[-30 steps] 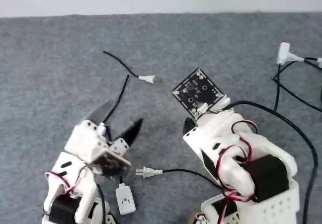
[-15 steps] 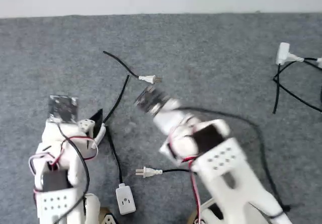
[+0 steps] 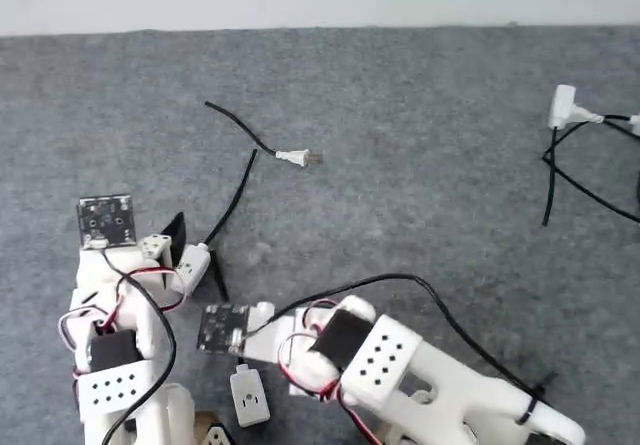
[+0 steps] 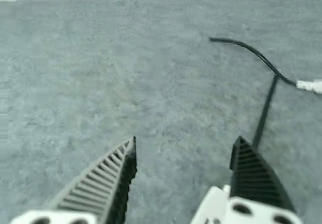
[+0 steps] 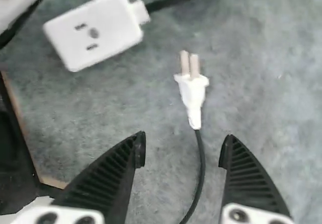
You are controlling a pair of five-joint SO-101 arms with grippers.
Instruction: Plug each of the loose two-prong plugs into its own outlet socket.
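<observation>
**Plug A** (image 5: 191, 90): white two-prong plug w/ a slim body, two pale prongs side by side and a black cord (image 5: 199, 158) trailing from its back. It is lying flat on the grey carpet (image 3: 420, 165). Its prongs are pointing twd the outlet socket (image 5: 93, 30) but stopping short of it, not inserted.

**Socket:** white rectangular block w/ two slots and a dark round mark btwn them. It is lying face-up w/ a black lead leaving one end. In the high view it is sitting at the near edge, close to the right arm (image 3: 400, 365).

**Plug B** (image 3: 292, 157): same type, white, lying mid-table at the end of a curved black cord, well apart from both arms.

**Count:** 2 loose plugs and 2 clear sockets. There is also 1 white block (image 3: 565, 105) at the far-right edge w/ black cables (image 3: 560, 175) attached, too small to identify.

**Right gripper** (image 5: 183, 142): jaws are standing partly open, holding nothing. They are straddling plug A's cord just behind the plug body w/o touching it.

**Left gripper** (image 4: 186, 141): gaping wide, empty, hanging over bare carpet. A black wire (image 4: 264, 116) is running past one finger.
</observation>
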